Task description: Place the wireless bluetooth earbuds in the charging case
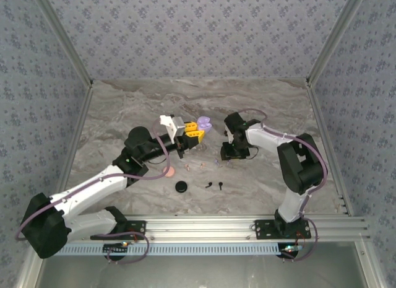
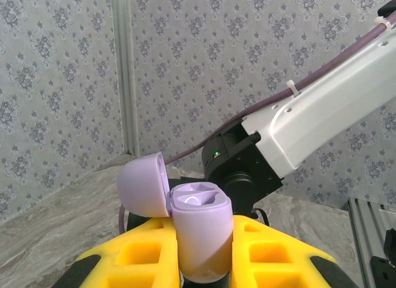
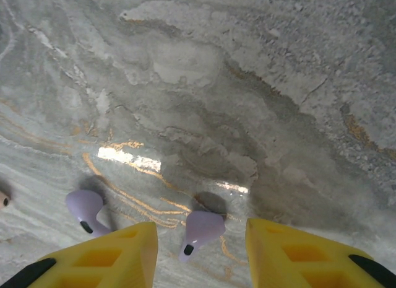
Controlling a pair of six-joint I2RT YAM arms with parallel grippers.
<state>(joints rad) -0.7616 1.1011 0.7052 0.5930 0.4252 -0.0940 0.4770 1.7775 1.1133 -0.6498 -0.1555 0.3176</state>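
- Earbuds in black (image 1: pixel 210 186) are being left loose on the table (image 1: pixel 124 108) nearest the arm bases, beside the black case (image 1: pixel 181 187).
- Pink earbuds (image 1: pixel 186 169) are likewise being left out near the pink case (image 1: pixel 167 171).
- One lilac earbud (image 3: pixel 199 231) is being straddled by the right gripper (image 3: pixel 201 254), jaws apart and not touching it; its twin (image 3: pixel 86 209) is lying just beside.
- Farthest, the lilac case (image 2: pixel 199 217) is being clamped, lid open, by the left gripper (image 2: pixel 201 244); judging by this, no insertion is being completed yet.
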